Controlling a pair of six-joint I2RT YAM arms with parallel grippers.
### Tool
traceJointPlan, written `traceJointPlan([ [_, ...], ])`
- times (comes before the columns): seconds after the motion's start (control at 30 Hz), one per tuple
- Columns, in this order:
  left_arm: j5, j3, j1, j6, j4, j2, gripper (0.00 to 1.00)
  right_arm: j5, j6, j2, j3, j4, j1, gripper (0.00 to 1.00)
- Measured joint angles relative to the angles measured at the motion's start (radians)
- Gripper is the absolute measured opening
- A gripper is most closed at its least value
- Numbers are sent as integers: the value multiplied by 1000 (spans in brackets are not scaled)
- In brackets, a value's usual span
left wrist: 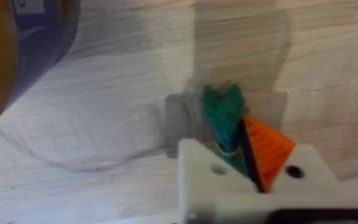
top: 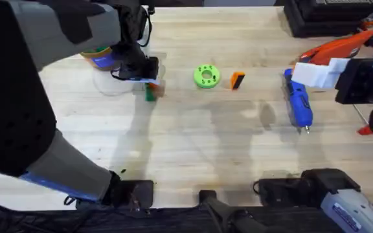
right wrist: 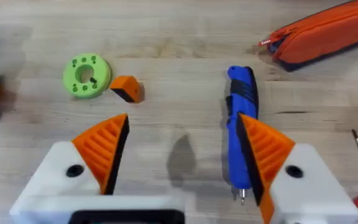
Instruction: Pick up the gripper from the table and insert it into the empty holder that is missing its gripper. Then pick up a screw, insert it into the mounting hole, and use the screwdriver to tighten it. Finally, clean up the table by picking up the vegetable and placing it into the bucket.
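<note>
Green knobby vegetable [left wrist: 224, 118] sits pinched in left gripper [left wrist: 241, 163], low over table [top: 193, 142] beside bucket [top: 102, 59]. Looks light, bumpy plastic; likely to twist if held by the tip, so mid-body is safer. Right gripper [right wrist: 182, 149] wide open, empty, above screwdriver [right wrist: 241, 124].

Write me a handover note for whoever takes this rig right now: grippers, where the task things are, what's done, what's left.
Left gripper: beside the bucket, fingers closed on the vegetable, which sits at table level; one of its white finger blocks has no orange pad.
Right gripper: open, empty, above the table with the screwdriver beneath it.
The gripper (orange wedge) lies loose on the table next to the green disc.
Done: vegetable grasped.
Left: drop the vegetable into the bucket; fit the wedge into its holder, then screw it in and tighten. I can't make out a screw.
</note>
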Motion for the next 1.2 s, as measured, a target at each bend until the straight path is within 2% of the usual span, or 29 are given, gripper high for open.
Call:
traceJointPlan([
  [0.07, 0, 0, 0, 3, -2, 0, 12, 0, 0, 0, 0, 0, 0, 992],
  [0.33, 0, 0, 0, 2, -15, 0, 13, 0, 0, 0, 0, 0, 0, 991],
  [0.47, 0, 0, 0, -21, -27, -27, 13, 0, 0, 0, 0, 0, 0, 990],
  [0.57, 0, 21, 0, -35, -62, -103, 13, 0, 0, 0, 0, 0, 0, 990],
  [0.77, 0, 104, 0, -43, -141, -340, 13, 0, 0, 0, 0, 0, 0, 990],
  [0.97, 0, 116, 0, -47, -223, -546, 12, 0, 0, 0, 0, 0, 0, 991],
  [1.2, 0, 116, 0, -48, -261, -665, 12, 0, 0, 0, 0, 0, 0, 991],
])
